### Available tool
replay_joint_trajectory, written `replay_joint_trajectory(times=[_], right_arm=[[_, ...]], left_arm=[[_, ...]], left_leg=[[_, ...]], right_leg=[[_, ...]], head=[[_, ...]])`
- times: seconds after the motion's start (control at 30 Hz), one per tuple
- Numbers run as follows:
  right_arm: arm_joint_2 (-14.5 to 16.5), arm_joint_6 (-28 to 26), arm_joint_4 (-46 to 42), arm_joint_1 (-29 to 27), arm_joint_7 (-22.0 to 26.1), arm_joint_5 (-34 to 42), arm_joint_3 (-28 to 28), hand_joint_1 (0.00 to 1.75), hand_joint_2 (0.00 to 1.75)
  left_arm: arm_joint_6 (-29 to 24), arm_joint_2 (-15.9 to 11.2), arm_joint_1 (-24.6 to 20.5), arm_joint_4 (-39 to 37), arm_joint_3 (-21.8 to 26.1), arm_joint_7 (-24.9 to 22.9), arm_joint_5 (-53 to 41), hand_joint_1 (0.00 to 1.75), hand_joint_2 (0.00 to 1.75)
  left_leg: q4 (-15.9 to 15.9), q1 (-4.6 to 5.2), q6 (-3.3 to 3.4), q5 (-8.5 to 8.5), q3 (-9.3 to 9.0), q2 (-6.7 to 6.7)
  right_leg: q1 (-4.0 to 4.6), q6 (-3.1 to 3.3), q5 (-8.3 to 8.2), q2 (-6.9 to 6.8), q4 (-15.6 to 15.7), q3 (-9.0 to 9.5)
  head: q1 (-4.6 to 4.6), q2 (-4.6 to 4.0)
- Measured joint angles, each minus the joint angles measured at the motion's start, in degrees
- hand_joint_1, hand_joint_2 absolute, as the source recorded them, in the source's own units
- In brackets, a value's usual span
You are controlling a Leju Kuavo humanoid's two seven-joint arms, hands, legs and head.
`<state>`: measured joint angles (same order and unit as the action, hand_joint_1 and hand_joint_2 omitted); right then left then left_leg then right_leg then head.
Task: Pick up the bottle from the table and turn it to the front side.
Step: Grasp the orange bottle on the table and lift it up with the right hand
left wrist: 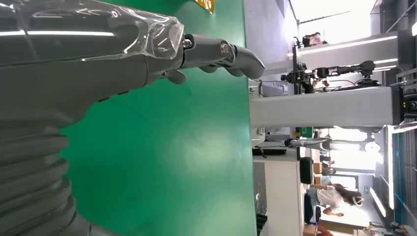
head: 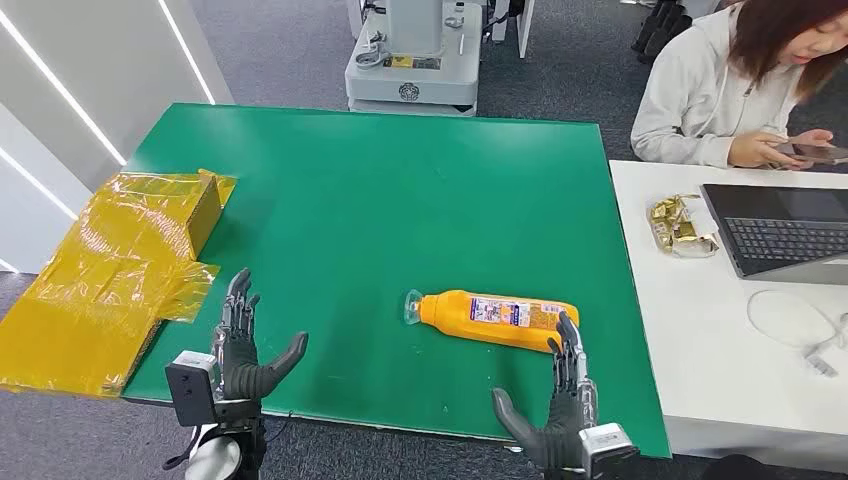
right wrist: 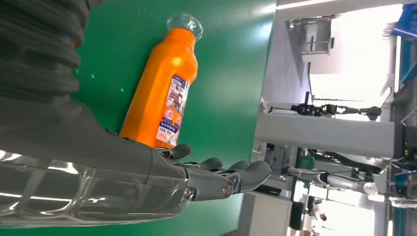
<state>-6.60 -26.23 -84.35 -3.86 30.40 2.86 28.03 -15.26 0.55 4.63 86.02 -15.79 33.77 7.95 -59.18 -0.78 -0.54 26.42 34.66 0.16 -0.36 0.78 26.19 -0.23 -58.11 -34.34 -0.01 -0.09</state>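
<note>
- Head view: the orange bottle (head: pixel 497 319) lies on its side on the green bench (head: pixel 400 200), right of centre and near the front edge, long axis running left-right, cap end to the left. The right hand (head: pixel 560 405), fingers spread and empty, sits just near of the bottle's base end; the left hand (head: pixel 245 345), also spread and empty, is well apart to the left.
- Left wrist view: the left hand (left wrist: pixel 211 54) hovers over bare green.
- Right wrist view: the bottle (right wrist: pixel 162 83) lies just beyond the right hand's fingers (right wrist: pixel 246 174), label showing.
</note>
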Motion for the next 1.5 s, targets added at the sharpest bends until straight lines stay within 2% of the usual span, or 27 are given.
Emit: replay_joint_trajectory(times=[0.27,0.4,0.53,0.63,0.73,0.9,1.03,1.3,1.5], right_arm=[[-0.61,1.99,3.66,5.45,-3.08,-10.62,-2.54,0.00,1.75],[-2.42,2.15,7.32,10.63,-4.67,-14.21,-3.26,0.00,1.75],[-4.63,4.63,10.90,16.15,-9.11,-18.35,-3.21,0.00,1.75],[-5.99,8.64,14.17,20.69,-13.29,-21.25,-2.74,0.00,1.75],[-7.44,14.92,19.08,26.72,-17.65,-24.25,-0.82,0.00,1.75],[-9.63,24.52,26.83,34.80,-21.91,-26.61,3.78,0.00,1.75],[-10.68,28.16,30.04,37.21,-23.48,-26.71,6.35,0.00,1.75],[-12.74,43.02,34.20,42.55,-25.34,-22.81,12.93,0.00,1.75],[-13.48,46.51,35.68,45.18,-26.24,-19.30,16.95,0.00,1.75]], left_arm=[[2.19,1.49,-2.70,-0.86,-0.40,-0.35,-0.81,0.00,1.75],[4.00,1.73,-4.08,-1.94,-1.24,-0.49,-0.98,0.00,1.75],[5.04,1.86,-6.06,-3.35,-2.62,-0.72,-0.50,0.00,1.75],[5.42,1.95,-7.36,-4.35,-3.71,-1.20,0.07,0.00,1.75],[5.97,2.00,-8.22,-5.00,-4.58,-1.94,0.58,0.00,1.75],[7.03,1.97,-8.74,-5.40,-5.22,-2.83,1.08,0.00,1.75],[7.61,1.91,-8.76,-5.50,-5.46,-3.18,1.15,0.00,1.75],[12.59,1.59,-8.67,-5.52,-5.50,-6.25,3.41,0.00,1.75],[17.49,1.38,-8.62,-5.57,-5.43,-8.66,6.89,0.00,1.75]], left_leg=[[-0.03,0.01,0.01,-0.01,-0.03,0.03],[-0.06,0.02,0.03,-0.02,-0.02,0.02],[-0.07,0.02,0.02,-0.03,-0.02,0.03],[-0.08,0.02,0.03,-0.06,-0.02,0.04],[-0.08,0.02,0.02,-0.08,-0.03,0.07],[-0.09,0.02,0.03,-0.11,-0.02,0.01],[-0.09,0.02,0.02,-0.09,0.01,0.00],[-0.08,0.02,0.03,-0.09,0.02,0.00],[-0.09,0.02,0.03,-0.11,0.01,-0.02]], right_leg=[[-0.01,0.01,-0.04,0.03,0.00,0.03],[-0.01,-0.02,-0.06,0.03,0.00,0.03],[-0.01,-0.05,-0.12,0.04,0.00,0.03],[-0.01,-0.07,-0.14,0.06,-0.01,0.04],[-0.02,-0.08,-0.16,0.12,-0.01,0.02],[-0.01,-0.08,-0.15,0.05,-0.01,0.03],[-0.01,-0.08,-0.15,0.05,-0.01,0.02],[-0.01,-0.09,-0.15,0.05,-0.01,0.02],[-0.01,-0.09,-0.15,0.02,-0.01,0.03]], head=[[-0.01,0.00],[0.00,0.00],[-0.01,0.00],[-0.02,0.00],[-0.02,0.00],[-0.01,0.00],[-0.01,0.00],[-0.01,0.00],[-0.01,0.00]])
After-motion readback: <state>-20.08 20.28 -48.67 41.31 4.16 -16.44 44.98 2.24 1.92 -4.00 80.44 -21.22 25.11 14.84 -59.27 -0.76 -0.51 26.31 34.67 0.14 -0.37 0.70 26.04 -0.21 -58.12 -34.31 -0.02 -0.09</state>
